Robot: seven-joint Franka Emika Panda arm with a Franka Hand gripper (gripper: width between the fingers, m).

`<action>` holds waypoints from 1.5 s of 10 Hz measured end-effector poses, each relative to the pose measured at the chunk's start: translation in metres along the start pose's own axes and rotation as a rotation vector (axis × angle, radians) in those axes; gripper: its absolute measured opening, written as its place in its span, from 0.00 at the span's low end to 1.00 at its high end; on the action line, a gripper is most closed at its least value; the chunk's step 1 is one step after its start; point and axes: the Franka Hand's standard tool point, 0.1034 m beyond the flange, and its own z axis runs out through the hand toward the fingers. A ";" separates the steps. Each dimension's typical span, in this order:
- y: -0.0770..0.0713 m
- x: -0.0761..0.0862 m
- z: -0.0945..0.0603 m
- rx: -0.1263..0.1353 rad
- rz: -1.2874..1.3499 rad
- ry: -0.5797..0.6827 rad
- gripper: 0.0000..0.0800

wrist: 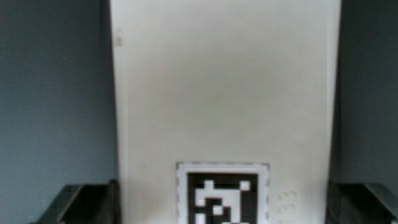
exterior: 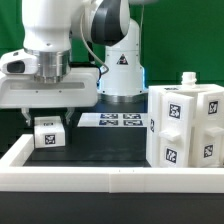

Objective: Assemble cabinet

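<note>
My gripper (exterior: 47, 117) hangs at the exterior view's left, over a white cabinet panel (exterior: 47, 134) that carries a black-and-white tag. In the wrist view the panel (wrist: 222, 90) runs long and flat away from the camera, with its tag at the near end. My gripper (wrist: 222, 206) straddles that end, and the dark fingers (wrist: 82, 204) press against both long edges. The white cabinet body (exterior: 186, 125) stands upright at the exterior view's right, apart from the gripper, with tags on its faces.
The marker board (exterior: 112, 120) lies flat on the black table behind the panel, in front of the arm's base. A low white wall (exterior: 110, 176) runs along the near side and up the exterior view's left.
</note>
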 end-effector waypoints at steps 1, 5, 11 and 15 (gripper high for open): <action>-0.006 0.000 -0.018 0.018 -0.004 0.003 0.70; -0.041 0.006 -0.092 0.059 0.017 0.028 0.70; -0.074 0.018 -0.133 0.096 0.139 -0.047 0.70; -0.136 0.076 -0.166 0.031 0.235 -0.014 0.70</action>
